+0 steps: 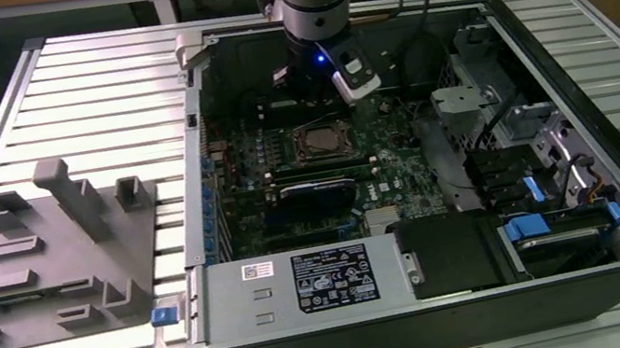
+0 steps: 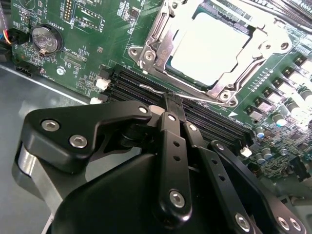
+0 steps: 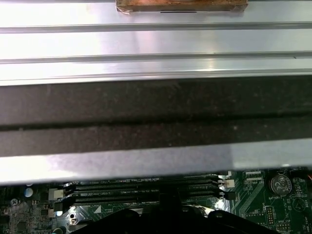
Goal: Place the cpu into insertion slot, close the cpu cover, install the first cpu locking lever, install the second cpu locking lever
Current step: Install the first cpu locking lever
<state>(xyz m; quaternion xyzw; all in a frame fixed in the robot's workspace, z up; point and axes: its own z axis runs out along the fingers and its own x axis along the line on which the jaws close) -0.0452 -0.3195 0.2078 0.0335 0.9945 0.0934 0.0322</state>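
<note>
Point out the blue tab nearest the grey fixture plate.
The blue tab on the case's outer corner, at the exterior view's left; the other blue tabs all sit inside the case.

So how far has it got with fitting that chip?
The chip looks seated, with the metal frame lying over it, so those steps look done. The gripper, closed, is at the frame's edge by a thin wire lever. I cannot tell whether either lever is latched, so the levers seem to be what is left.
</note>
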